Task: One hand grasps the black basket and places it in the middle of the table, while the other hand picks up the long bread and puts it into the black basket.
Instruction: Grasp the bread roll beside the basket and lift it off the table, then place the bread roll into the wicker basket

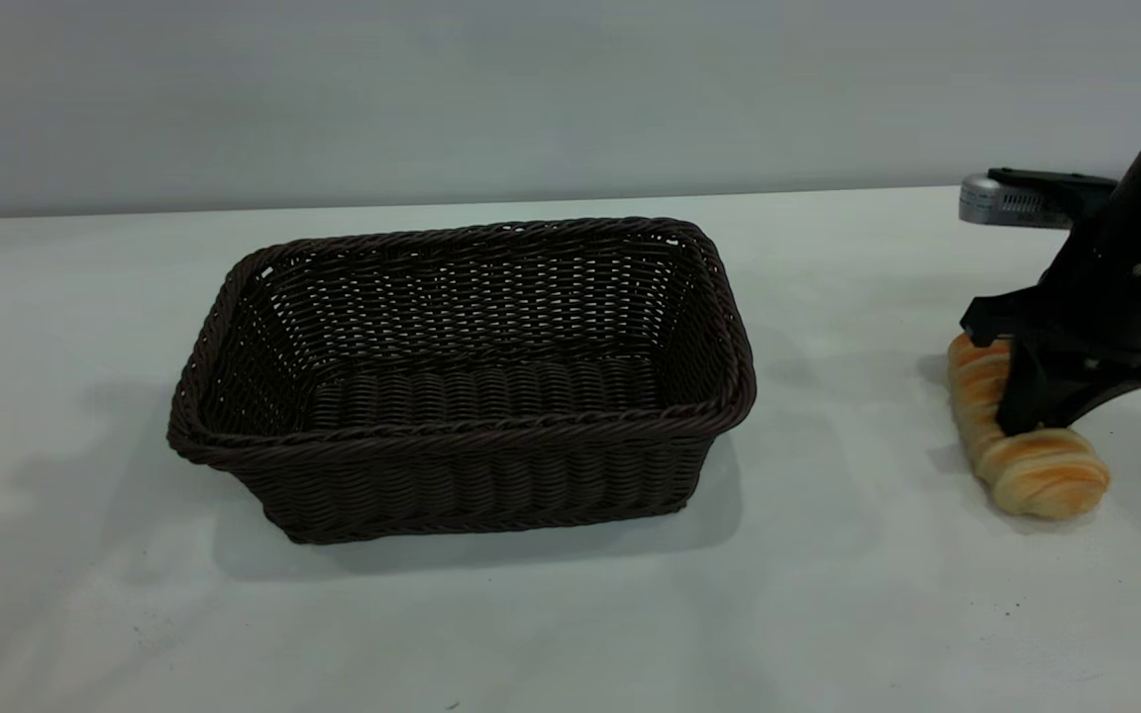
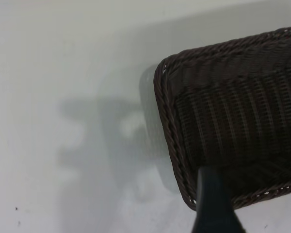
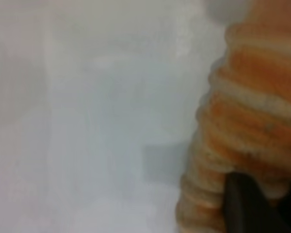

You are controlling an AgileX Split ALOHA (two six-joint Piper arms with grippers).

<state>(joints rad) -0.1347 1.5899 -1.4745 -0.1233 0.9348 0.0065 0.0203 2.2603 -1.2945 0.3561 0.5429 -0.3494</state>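
The black basket (image 1: 462, 376) stands upright and empty in the middle of the white table (image 1: 828, 555). The long bread (image 1: 1036, 465) lies on the table at the right. My right gripper (image 1: 1034, 416) is down on the bread's middle and shut on it; one finger (image 3: 245, 206) presses into the crust, and the bread (image 3: 252, 107) fills that side of the right wrist view. My left gripper (image 2: 254, 211) is out of the exterior view. It is open and empty above a corner of the basket (image 2: 233, 111), with one finger (image 2: 211, 199) showing over the rim.
A silver and black device (image 1: 1011, 201) is mounted on the right arm. Bare tabletop lies between the basket and the bread, and in front of both.
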